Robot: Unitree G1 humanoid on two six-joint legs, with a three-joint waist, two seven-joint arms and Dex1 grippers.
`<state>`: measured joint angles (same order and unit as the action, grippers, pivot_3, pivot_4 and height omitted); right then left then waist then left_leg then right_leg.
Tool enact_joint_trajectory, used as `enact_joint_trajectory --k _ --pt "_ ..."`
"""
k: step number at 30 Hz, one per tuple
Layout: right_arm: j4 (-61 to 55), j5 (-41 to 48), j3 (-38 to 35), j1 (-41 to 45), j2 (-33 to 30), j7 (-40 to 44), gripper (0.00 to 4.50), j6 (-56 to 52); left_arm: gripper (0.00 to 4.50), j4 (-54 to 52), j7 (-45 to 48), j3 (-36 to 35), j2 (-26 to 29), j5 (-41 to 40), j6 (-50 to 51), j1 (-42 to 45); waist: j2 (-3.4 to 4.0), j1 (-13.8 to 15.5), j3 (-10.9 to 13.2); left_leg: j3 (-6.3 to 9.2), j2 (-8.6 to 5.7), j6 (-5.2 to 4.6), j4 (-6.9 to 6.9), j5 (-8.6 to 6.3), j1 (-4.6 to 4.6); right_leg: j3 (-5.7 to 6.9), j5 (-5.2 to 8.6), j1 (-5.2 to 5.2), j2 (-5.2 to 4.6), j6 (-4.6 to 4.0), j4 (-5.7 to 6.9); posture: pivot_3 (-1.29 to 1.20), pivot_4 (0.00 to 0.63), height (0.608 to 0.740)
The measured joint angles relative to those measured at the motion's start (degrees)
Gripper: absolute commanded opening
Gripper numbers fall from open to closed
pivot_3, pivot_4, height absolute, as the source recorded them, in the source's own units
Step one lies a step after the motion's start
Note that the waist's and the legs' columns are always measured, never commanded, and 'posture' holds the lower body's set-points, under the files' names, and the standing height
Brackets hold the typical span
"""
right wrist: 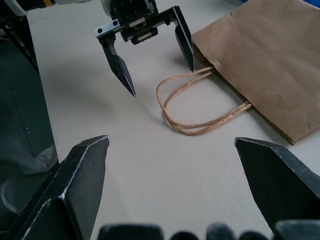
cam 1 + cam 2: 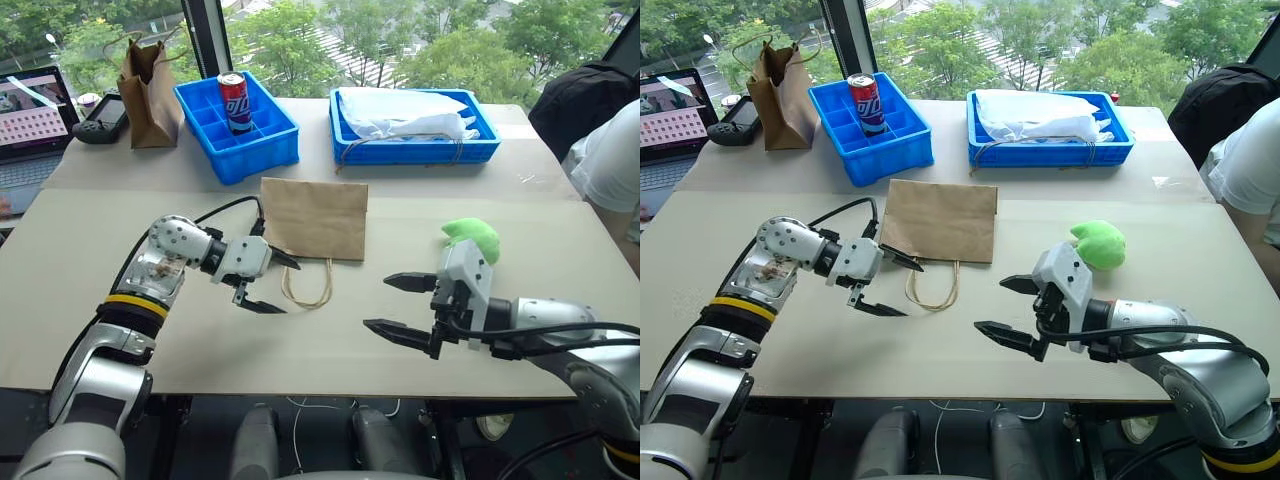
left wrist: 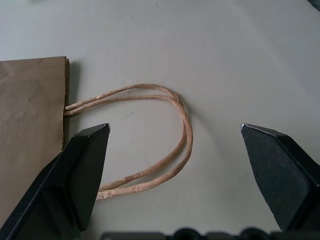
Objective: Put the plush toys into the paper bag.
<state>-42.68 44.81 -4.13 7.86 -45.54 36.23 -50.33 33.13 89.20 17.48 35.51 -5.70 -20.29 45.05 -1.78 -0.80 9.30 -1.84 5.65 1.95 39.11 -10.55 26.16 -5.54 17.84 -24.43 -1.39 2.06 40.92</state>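
Left eye view: the paper bag [image 2: 315, 217] lies flat, the green toy [image 2: 472, 238] is unpacked, both grippers [image 2: 262, 282] [image 2: 400, 305] are spread empty.

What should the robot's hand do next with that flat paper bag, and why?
Probably the left gripper should ease forward and close on the cord handles. The paper bag lies flat and shut on the table, so the green plush toy cannot go in yet. The gripper is open beside the loops, near the bag's mouth.
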Motion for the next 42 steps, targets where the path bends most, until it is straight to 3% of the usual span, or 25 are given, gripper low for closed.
enact_joint_trajectory --k 1,4,14,18,22,27,32,35,42 --pt "-0.3 0.0 -0.1 -0.6 0.0 -0.5 4.45 0.0 4.5 2.3 0.3 0.2 -0.3 0.6 -2.1 0.9 0.0 0.0 0.0 0.0 -0.01 0.0 0.0 0.0 0.0 0.0 0.0 0.02 -0.01 0.0 0.0 0.0 0.15 0.676" --pt "-0.8 0.0 -0.5 -2.0 0.0 -1.5 4.5 0.0 3.75 7.1 0.5 0.9 -1.1 2.4 -6.4 2.5 0.0 0.1 0.0 0.01 -0.02 0.0 0.0 0.0 0.0 0.01 0.0 0.03 -0.01 0.01 0.0 0.0 0.15 0.676" --pt "-1.3 -1.3 -1.2 -4.4 0.1 -2.6 4.5 0.4 0.09 17.3 1.9 0.6 -5.3 3.3 -10.5 7.0 -0.01 -0.1 0.0 0.08 -0.06 0.0 0.01 0.0 0.01 0.01 0.01 0.05 0.0 0.04 0.01 0.0 0.15 0.676" --pt "-1.3 -2.2 -1.1 -5.0 0.1 -2.5 4.5 1.4 0.02 16.2 2.7 0.9 -5.4 0.3 -6.6 6.9 -0.01 -0.1 0.0 0.1 -0.06 0.0 0.01 0.0 0.01 0.02 0.02 0.05 0.0 0.05 0.03 0.0 0.15 0.676" --pt "-1.2 -3.0 -1.0 -6.2 0.2 -2.5 4.5 1.6 0.02 7.8 2.9 2.2 -3.0 -7.1 3.8 6.3 -0.01 -0.1 0.0 0.12 -0.06 0.0 0.01 0.0 0.02 0.02 0.03 0.08 0.0 0.06 0.04 0.0 0.15 0.676" --pt "-0.6 -3.3 -0.5 -8.0 1.7 -2.8 4.5 1.6 0.02 -5.9 2.1 0.0 -3.7 -15.1 23.4 5.4 -0.01 0.0 0.0 0.16 -0.09 0.0 0.04 0.01 0.01 0.02 0.07 0.13 0.0 0.14 0.04 0.0 0.15 0.676" --pt "1.8 -4.5 0.8 -10.2 5.8 -5.4 4.5 1.6 0.02 -24.8 -6.8 -2.8 -3.5 -22.8 47.6 1.7 0.0 -0.4 0.0 0.2 -0.09 0.0 0.04 0.01 -0.03 0.01 0.1 0.13 0.02 0.17 0.1 0.0 0.15 0.676" --pt "4.3 -6.0 1.3 -9.4 10.2 -8.3 3.84 2.2 0.0 -32.3 -11.7 -4.2 -3.4 -25.8 56.8 -0.4 0.0 -0.6 0.0 0.25 -0.09 -0.01 0.04 0.02 -0.11 0.0 0.1 0.16 0.07 0.17 0.15 0.0 0.15 0.676" --pt "7.8 -8.6 4.3 -5.4 20.5 -13.7 1.4 4.1 0.0 -36.9 -19.5 -5.6 -3.9 -27.0 64.7 -1.0 0.03 -0.3 0.0 0.29 -0.13 -0.04 0.05 0.05 -0.08 -0.02 0.09 0.16 0.09 0.16 0.15 0.0 0.15 0.676"
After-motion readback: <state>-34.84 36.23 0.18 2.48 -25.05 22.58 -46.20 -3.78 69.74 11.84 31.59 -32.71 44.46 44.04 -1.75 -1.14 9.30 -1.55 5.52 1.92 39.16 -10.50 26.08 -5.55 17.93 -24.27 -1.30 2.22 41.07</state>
